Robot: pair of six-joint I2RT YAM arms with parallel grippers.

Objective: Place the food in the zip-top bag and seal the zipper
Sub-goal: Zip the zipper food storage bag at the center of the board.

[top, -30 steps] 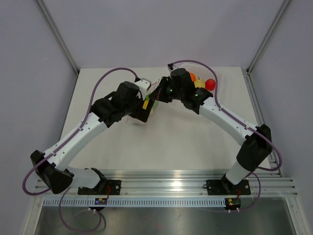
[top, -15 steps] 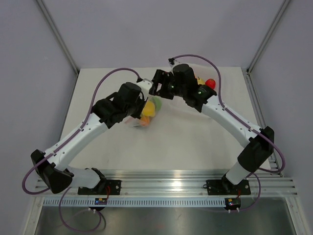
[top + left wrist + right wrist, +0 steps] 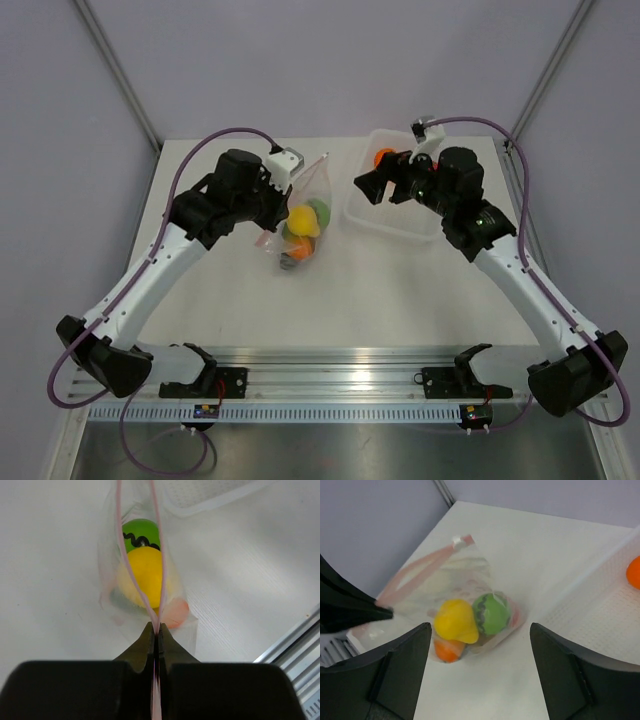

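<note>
Across the pale table (image 3: 400, 300) the left arm (image 3: 150, 275) reached in from the near left corner and the right arm (image 3: 520, 275) from the near right, their wrists well apart. Toward the far right stood a translucent white tray (image 3: 385, 228), with the right gripper (image 3: 480, 627) hovering above its near-left part, its fingers spread wide and holding nothing. Left of the tray, and apart from it, lay the zip-top bag (image 3: 312, 182), clear and crinkled, resting on the table with its mouth edge lifted. The left gripper (image 3: 156, 632) was pinched closed on that edge, the jaws pressed together with the pink strip between them. Inside the bag sat a yellow fruit (image 3: 142, 575) touching a green fruit (image 3: 140, 530) marked with a dark wavy line, and an orange fruit (image 3: 447, 650) lay just under the yellow one. A second orange fruit (image 3: 383, 156) rested in the far corner of the tray. From the pinch, the two tracks of the zipper (image 3: 121, 540) ran apart and away in the left wrist view, so the mouth stood open along the rest of its width.
</note>
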